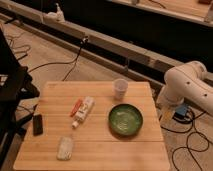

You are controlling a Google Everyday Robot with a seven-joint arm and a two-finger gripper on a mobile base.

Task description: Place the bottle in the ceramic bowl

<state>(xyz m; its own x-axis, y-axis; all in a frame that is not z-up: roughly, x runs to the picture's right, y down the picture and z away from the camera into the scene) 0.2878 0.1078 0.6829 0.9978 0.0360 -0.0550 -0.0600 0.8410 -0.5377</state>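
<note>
Leftward, the small slim whitish bottle (83,111) lies flat on the wooden tabletop (100,150). The round glossy green ceramic bowl (125,120) sits apart, nearer the white arm (184,82). Its hand is out of view, so I cannot tell its grip.

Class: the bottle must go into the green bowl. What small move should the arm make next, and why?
Probably swing the white arm in over the wooden table toward the slim whitish bottle. The bottle lies untouched left of the glossy green ceramic bowl, beside a thin orange stick, while the arm stands off the table's right edge, its pincer out of view.
</note>
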